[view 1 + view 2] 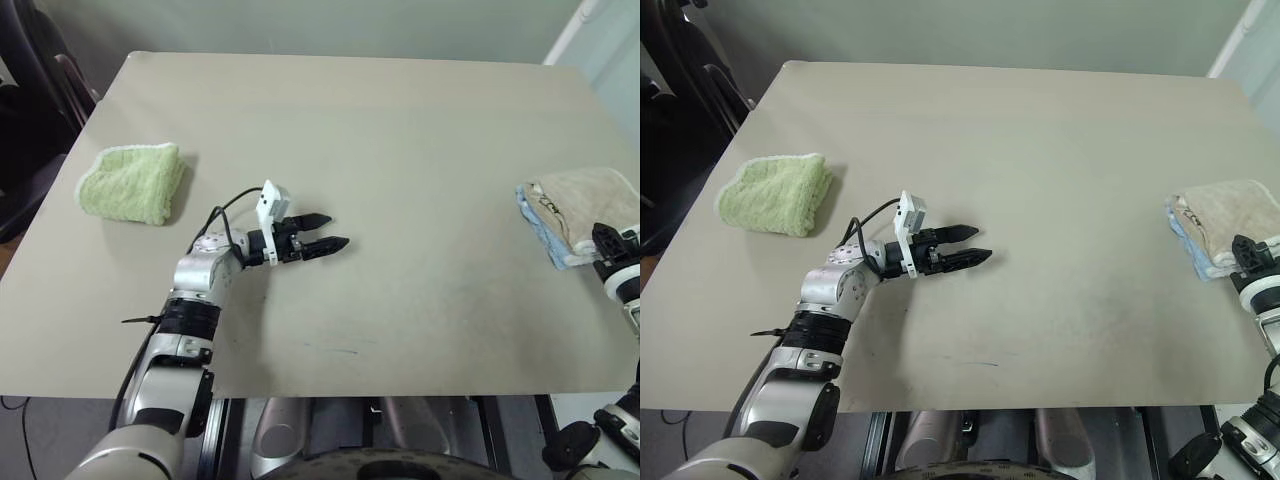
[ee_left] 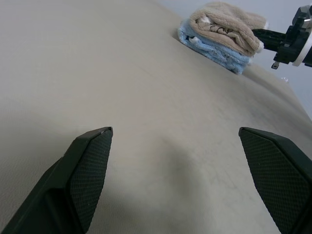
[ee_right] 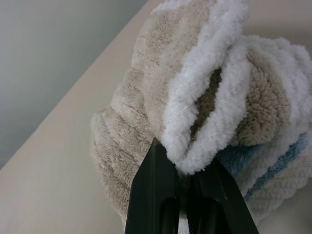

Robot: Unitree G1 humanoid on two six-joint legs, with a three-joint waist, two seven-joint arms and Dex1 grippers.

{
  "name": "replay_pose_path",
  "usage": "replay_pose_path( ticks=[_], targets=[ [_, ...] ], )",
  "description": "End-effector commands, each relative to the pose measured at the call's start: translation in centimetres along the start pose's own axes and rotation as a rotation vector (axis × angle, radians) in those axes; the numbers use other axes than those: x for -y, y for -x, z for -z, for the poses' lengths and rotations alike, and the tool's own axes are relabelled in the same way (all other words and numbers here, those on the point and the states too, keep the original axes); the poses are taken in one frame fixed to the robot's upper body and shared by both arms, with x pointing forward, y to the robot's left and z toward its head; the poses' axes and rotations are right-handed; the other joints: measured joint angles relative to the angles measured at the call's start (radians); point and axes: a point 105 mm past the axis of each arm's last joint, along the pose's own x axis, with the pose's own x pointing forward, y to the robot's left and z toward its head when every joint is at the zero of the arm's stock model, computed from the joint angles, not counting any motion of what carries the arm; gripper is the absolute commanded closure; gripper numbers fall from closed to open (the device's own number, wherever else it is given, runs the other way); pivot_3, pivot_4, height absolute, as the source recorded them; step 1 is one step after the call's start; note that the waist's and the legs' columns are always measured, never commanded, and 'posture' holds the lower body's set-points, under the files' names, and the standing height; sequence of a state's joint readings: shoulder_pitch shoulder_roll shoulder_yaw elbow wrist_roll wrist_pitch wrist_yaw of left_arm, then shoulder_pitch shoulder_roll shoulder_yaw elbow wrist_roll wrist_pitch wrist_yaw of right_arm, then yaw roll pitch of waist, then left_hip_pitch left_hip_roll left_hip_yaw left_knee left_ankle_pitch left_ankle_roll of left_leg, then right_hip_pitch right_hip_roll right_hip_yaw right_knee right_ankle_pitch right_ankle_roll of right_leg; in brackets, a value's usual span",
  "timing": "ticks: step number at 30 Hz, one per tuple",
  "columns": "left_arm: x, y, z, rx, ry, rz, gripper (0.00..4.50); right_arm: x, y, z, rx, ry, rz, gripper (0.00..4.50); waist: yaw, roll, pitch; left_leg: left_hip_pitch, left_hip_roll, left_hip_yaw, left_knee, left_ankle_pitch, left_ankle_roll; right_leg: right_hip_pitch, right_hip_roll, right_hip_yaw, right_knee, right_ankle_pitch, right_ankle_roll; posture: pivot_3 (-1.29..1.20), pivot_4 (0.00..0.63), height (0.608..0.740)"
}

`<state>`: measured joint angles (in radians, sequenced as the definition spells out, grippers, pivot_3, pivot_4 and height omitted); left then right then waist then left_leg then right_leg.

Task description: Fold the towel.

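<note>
The right gripper [image 3: 183,183] is clamped on the white corded edge of the beige towel [image 1: 590,200], at the right edge of the table [image 1: 400,130]. This one towel lies folded on one light-blue towel [image 2: 214,46]; its long axis seems to run along that right edge, but this is hard to judge. The left gripper [image 1: 322,231] hovers near the table's middle, fingers apart. One green towel [image 1: 133,182] lies near the left edge.

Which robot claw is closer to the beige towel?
The right. The right claw is shut on the beige towel's white edge, where it lies atop the blue towel. The left claw hangs open over mid-table, far from it.
</note>
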<state>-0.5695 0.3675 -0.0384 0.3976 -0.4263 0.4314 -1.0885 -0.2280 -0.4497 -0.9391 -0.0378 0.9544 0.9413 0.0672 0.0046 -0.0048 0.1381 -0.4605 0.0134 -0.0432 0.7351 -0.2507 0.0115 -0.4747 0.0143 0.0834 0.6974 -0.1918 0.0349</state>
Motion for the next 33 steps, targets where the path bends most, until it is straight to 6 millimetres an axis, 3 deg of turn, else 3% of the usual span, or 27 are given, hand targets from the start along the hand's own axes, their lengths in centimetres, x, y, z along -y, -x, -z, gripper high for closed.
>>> replay_pose_path(
  ticks=[1,10,13,17,27,33],
  targets=[
    [0.3,0.0,-1.1,0.04,-0.041,0.006,0.0,0.6,-0.1,-1.1,0.039,0.016,0.021,4.48,0.0,0.0,0.0,0.0,0.0,0.0,0.0,0.0,0.0,0.0,0.0,0.0,0.0,0.0,0.0,0.0,0.15,0.697],
    [0.1,-0.1,-0.9,0.04,-0.042,-0.004,0.0,3.4,-0.8,0.9,-0.005,0.044,0.125,4.48,0.0,0.0,0.0,0.001,0.0,0.0,0.0,0.0,0.001,0.001,0.0,0.0,0.0,0.001,0.001,0.0,0.15,0.697],
    [0.1,0.0,-0.9,0.042,-0.04,-0.006,0.0,3.4,-0.9,0.4,0.012,0.037,0.122,4.48,0.0,0.0,0.0,0.002,0.0,0.0,0.001,0.0,0.001,0.003,0.0,0.0,-0.001,0.001,0.001,0.0,0.15,0.697],
    [0.0,0.2,-0.8,0.041,-0.036,-0.013,0.0,3.1,-0.7,-0.4,0.028,0.039,0.106,3.37,0.0,0.0,0.0,0.003,0.0,0.0,0.001,-0.001,0.001,0.004,0.0,0.0,-0.001,0.001,0.001,0.0,0.15,0.697],
    [0.0,0.1,-0.7,0.043,-0.03,-0.015,0.0,2.3,1.0,-1.4,0.066,0.058,0.059,0.04,0.0,0.0,0.0,0.003,0.0,0.0,0.001,-0.001,0.002,0.004,0.0,0.0,-0.001,0.0,0.001,0.0,0.15,0.697],
    [-0.1,0.1,-0.9,0.042,-0.036,-0.009,0.0,3.1,3.7,-3.3,0.144,0.031,0.061,0.04,0.003,0.0,0.0,0.002,0.0,0.0,0.001,-0.002,0.002,0.004,0.0,0.0,-0.001,-0.002,0.001,0.0,0.15,0.697]
  ],
)
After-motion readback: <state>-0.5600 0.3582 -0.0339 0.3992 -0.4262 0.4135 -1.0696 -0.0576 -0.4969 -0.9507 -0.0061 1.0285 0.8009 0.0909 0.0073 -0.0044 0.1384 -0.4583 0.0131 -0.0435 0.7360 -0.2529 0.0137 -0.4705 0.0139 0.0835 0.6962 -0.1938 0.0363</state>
